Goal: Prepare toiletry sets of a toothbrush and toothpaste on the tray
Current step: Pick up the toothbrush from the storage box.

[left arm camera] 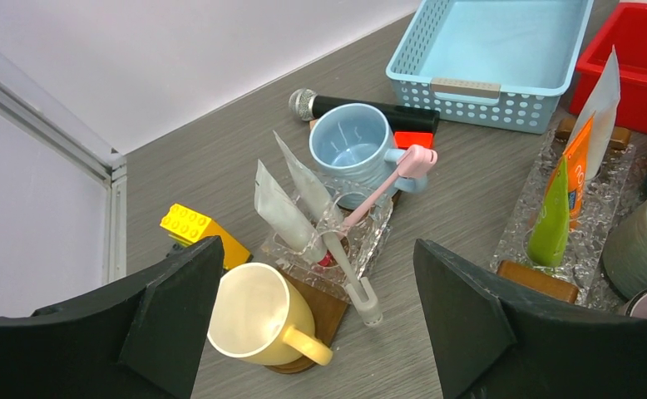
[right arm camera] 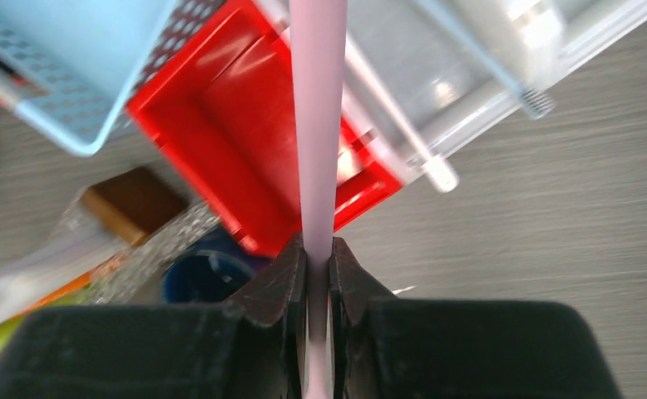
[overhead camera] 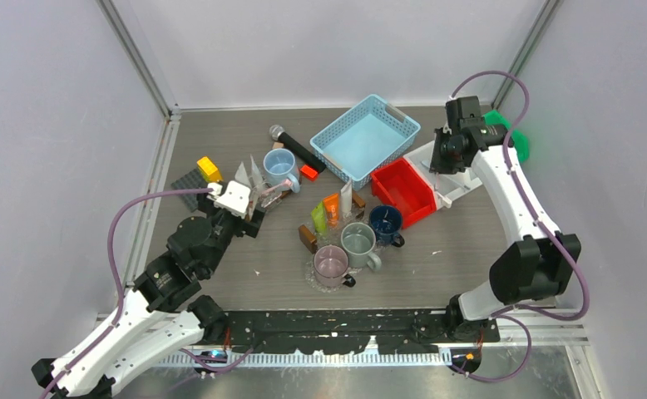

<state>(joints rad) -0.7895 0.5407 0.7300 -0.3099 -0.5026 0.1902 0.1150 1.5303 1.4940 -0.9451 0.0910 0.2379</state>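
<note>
Left fingers [left arm camera: 170, 320] are spread wide with nothing between them; I've got them hovering well left of the blue basket [left arm camera: 503, 50] and nearer to me. Below them is a clear tray [left arm camera: 378, 229], front-left of the basket. It holds two white tubes [left arm camera: 279, 212] leaning up, a pink toothbrush [left arm camera: 382, 187] tilted toward the basket and a clear-white toothbrush [left arm camera: 349, 278] pointing away from it. A yellow mug [left arm camera: 254, 320] is touching that tray's near side. The light blue mug [left arm camera: 349, 141] and the black microphone [left arm camera: 345, 106] are between the tray and the basket.

Straight in front of the basket is a second clear tray [left arm camera: 590, 237] holding a green tube [left arm camera: 553, 216], an orange tube [left arm camera: 578, 166] and a white tube [left arm camera: 605, 100], all upright. Three mugs, pink [overhead camera: 331, 266], grey [overhead camera: 358, 241] and dark blue [overhead camera: 384, 222], are nearer to me than that tray.

The red bin [overhead camera: 403, 191] is just beside the basket's front right corner, and the white bin [overhead camera: 457, 179] is right of that. Right fingers [right arm camera: 283, 283] are pinched narrow on a pale lilac toothbrush [right arm camera: 318, 125], up off the tabletop right of the basket. Its handle crosses the red bin's corner in the wrist view; the head is out of frame.
</note>
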